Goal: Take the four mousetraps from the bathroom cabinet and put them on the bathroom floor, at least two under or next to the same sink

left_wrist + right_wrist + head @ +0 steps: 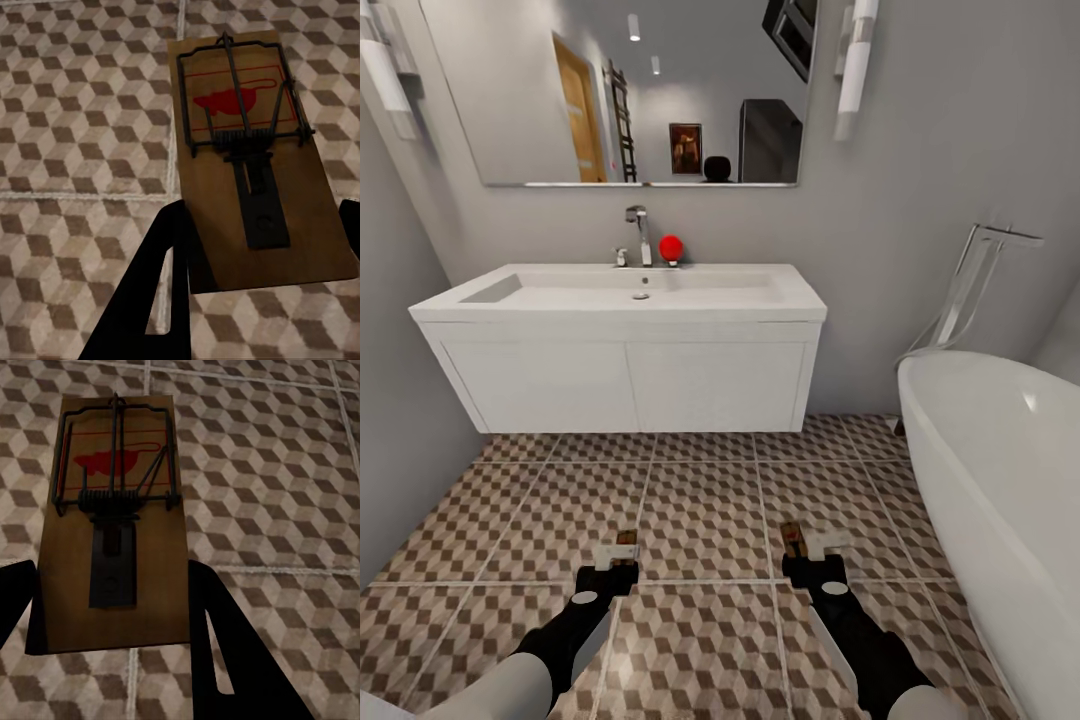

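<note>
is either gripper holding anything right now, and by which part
Both. The left gripper grips a mousetrap by its near end; the right gripper grips another mousetrap likewise.

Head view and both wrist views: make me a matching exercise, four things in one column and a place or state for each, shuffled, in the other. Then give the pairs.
Things
1. left gripper
2. red ball
3. bathtub
4. mirror

Places or states
A. on the wall above the sink
B. standing on the bathroom floor, to the robot's right of the sink
C. holding a mousetrap
D. on the sink's back edge beside the tap

Pairs: 1-C, 2-D, 3-B, 4-A
</note>
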Available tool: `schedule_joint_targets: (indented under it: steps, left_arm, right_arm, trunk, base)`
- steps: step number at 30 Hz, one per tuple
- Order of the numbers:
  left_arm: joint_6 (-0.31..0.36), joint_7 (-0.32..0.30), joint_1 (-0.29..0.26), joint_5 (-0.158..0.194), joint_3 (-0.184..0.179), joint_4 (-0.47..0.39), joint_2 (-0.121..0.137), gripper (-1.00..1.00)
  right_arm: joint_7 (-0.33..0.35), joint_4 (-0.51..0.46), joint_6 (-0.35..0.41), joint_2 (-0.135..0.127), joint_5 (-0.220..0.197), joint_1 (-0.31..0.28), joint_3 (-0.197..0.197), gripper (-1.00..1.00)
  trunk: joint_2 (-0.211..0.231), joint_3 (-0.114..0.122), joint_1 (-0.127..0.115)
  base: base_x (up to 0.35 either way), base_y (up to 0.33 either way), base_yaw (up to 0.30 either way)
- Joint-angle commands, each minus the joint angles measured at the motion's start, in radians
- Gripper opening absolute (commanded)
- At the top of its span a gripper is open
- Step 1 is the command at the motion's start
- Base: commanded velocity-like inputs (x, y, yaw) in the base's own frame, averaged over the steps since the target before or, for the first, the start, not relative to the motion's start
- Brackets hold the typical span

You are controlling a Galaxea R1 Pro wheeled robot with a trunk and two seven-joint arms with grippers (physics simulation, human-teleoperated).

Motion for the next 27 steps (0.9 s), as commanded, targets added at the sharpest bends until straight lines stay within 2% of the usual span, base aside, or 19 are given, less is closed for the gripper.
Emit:
schedule_joint_targets:
  steps: [1,16,22,24,27]
  left_arm:
    - [-0.003,0.007,-0.001,0.006,-0.009,0.001,0.001,-1.00]
    - [-0.004,0.007,-0.001,0.006,-0.009,0.001,0.001,-1.00]
    - [-0.010,0.005,-0.001,0.005,-0.009,-0.002,0.001,-1.00]
    - [-0.031,0.004,-0.001,0.005,-0.009,-0.001,0.001,-1.00]
    - [-0.113,0.003,0.001,0.005,-0.009,0.001,0.002,-1.00]
  right_arm:
    - [-0.010,-0.001,0.003,-0.001,-0.013,-0.001,0.005,-1.00]
    - [-0.010,-0.001,0.002,-0.002,-0.013,-0.001,0.005,-1.00]
    - [-0.010,0.000,-0.021,-0.002,-0.013,-0.001,0.005,-1.00]
    - [-0.009,0.001,-0.034,-0.001,-0.013,-0.001,0.005,-1.00]
    - [-0.009,0.003,-0.049,-0.002,-0.013,-0.001,0.005,-1.00]
  trunk:
    - [-0.008,-0.006,0.004]
    - [-0.113,-0.076,0.061]
    - [-0.113,-0.078,0.061]
    - [-0.113,-0.078,0.061]
    - [-0.113,-0.078,0.061]
  base:
    - [0.000,0.000,0.000]
    - [0.000,0.000,0.000]
    - [0.000,0.000,0.000]
    - [0.000,0.000,0.000]
    - [0.000,0.000,0.000]
